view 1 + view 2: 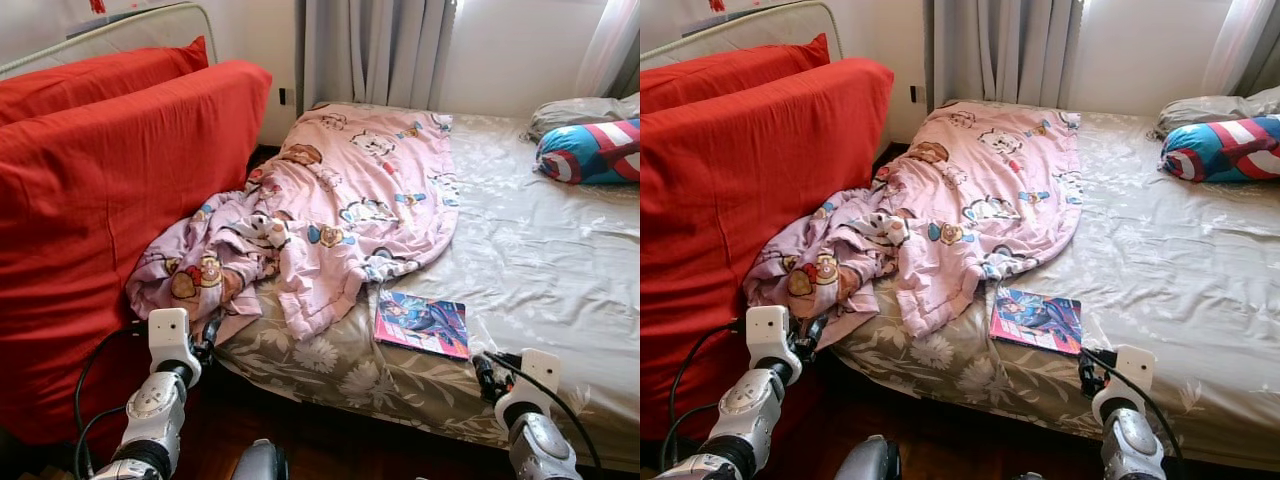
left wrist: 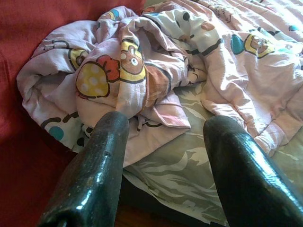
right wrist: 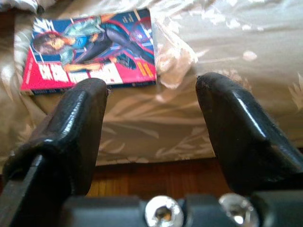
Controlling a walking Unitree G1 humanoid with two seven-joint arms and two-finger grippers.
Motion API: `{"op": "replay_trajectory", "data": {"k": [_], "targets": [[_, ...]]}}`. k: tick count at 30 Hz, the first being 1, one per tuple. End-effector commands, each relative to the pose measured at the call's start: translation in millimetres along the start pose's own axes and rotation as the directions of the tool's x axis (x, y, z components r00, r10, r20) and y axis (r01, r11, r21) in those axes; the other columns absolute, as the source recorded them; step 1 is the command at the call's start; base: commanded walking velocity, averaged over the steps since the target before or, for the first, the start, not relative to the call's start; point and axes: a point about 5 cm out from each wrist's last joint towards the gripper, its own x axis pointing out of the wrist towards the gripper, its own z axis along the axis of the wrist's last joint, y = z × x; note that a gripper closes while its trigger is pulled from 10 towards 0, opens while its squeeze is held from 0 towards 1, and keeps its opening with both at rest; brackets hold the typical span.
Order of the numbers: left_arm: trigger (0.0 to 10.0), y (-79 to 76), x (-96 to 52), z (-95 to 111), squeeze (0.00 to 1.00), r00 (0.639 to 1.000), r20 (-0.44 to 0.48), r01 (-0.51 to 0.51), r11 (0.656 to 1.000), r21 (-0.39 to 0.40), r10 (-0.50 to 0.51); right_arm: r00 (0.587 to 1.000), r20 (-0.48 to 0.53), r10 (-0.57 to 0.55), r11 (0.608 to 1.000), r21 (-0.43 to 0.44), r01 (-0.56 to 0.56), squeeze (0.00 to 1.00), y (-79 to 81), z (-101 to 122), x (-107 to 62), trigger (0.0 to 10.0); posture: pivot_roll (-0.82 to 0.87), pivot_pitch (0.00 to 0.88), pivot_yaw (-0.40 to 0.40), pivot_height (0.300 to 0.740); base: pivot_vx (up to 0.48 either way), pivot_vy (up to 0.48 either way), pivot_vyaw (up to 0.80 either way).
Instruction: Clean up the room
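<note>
Cleaning looks barely begun: the pink cartoon blanket [image 1: 340, 200] lies crumpled on the bed [image 1: 540, 260], the comic book [image 1: 421, 324] near its edge. Left gripper [image 2: 163, 142] and right gripper [image 3: 151, 118] have jaws apart, empty.

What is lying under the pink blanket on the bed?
Under the blanket the grey floral sheet shows at its edges. The blanket's bunched end hangs over the bed's corner by the red cushion. Anything else beneath it is covered.
</note>
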Motion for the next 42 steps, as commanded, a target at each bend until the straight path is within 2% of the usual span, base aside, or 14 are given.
{"op": "replay_trajectory", "data": {"k": [1, 4, 8, 13, 16, 22, 42], "targets": [[10.0, 1.0, 1.4, 2, 0.00, 1.000, -0.003, 0.002, 1.000, 0.003, -0.001, 1.000, -0.013, -0.015, 1.000, 0.007, 0.015, 0.00, -6.2, 1, -0.3, 10.0, 0.00, 0.000, -0.004, 0.632, 0.000, 0.000, 0.00], [10.0, 0.8, 1.4, 2, 0.00, 1.000, -0.003, 0.002, 1.000, 0.002, -0.002, 1.000, -0.009, -0.019, 1.000, 0.011, 0.019, 0.00, -7.7, 1, -0.5, 10.0, 0.00, 0.000, -0.004, 0.615, 0.000, 0.000, 0.00], [10.0, 0.6, 1.3, 2, 0.00, 1.000, -0.004, 0.002, 1.000, 0.002, -0.002, 1.000, -0.005, -0.029, 1.000, 0.003, 0.029, 0.00, -6.7, 2, -0.2, 10.0, 0.00, 0.000, -0.003, 0.615, 0.000, 0.000, 0.00], [10.0, 0.6, 1.4, 2, 0.00, 1.000, -0.004, 0.003, 1.000, 0.004, -0.003, 1.000, 0.007, -0.017, 1.000, 0.003, 0.017, 0.00, -1.1, 3, 1.2, 10.0, 0.00, 0.000, -0.003, 0.615, 0.000, 0.000, 0.00], [10.0, 0.8, 1.1, 1, 0.00, 1.000, -0.005, 0.001, 1.000, 0.005, -0.001, 1.000, 0.025, -0.008, 1.000, -0.003, 0.008, 0.00, 9.6, 13, 7.5, 10.0, 0.00, 0.000, -0.004, 0.615, 0.254, 0.000, 0.00], [10.0, 0.9, 1.3, 2, 0.00, 1.000, -0.006, 0.002, 1.000, 0.007, -0.002, 0.999, 0.042, -0.002, 1.000, -0.004, 0.002, 0.00, 14.9, 19, 10.6, 10.0, 0.00, 0.000, -0.003, 0.615, 0.266, 0.000, 0.00], [10.0, -1.5, 0.8, 0, 0.00, 1.000, -0.014, 0.011, 1.000, 0.011, -0.011, 0.998, 0.062, 0.016, 1.000, -0.012, -0.016, 0.00, 16.9, 21, 10.5, 10.0, 0.00, 0.000, -0.001, 0.615, 0.269, 0.000, 0.00]]}}
